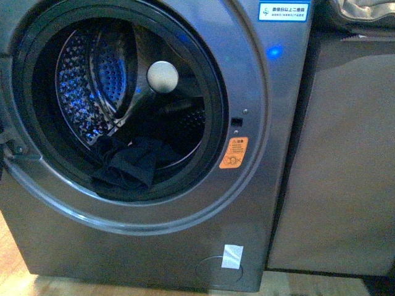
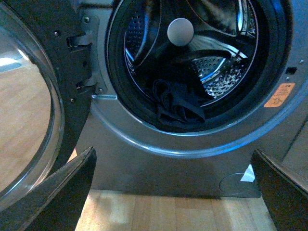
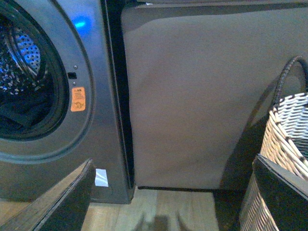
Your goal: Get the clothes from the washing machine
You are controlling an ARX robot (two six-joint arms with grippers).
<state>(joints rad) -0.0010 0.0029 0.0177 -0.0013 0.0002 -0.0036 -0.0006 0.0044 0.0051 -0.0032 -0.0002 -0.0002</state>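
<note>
The left gripper [image 2: 173, 151] is holding its jaws wide apart and gripping nothing. In the left wrist view its two dark fingers [image 2: 62, 192] are framing the wooden floor [image 2: 159, 211] and the foot of the washing machine [image 2: 159, 168]. The right gripper [image 3: 173, 159] is likewise spread open and empty. It is hanging before the gap between the machine and a plain grey panel [image 3: 192, 96], and a woven basket [image 3: 288, 144] is standing just beside one finger.

In the front view the washing machine is filling the left and centre of the frame. A small white tag [image 1: 232, 256] is sticking to its front at lower centre. An orange sticker [image 1: 234, 152] is sitting right of the porthole, a blue light [image 1: 274, 51] is glowing above it, and a blue-white label [image 1: 284, 11] is showing at the top edge. The glass door [image 2: 24, 120] is hanging open on its hinges.

The clothes [image 1: 126, 163] are lying inside the porthole, at lower left of centre. They are forming a dark crumpled heap that is resting on the bottom of the drum [image 1: 80, 80] and reaching the black door seal. Behind them the perforated steel wall is catching blue light, and a pale round knob [image 1: 162, 76] is showing deep in the drum.
</note>
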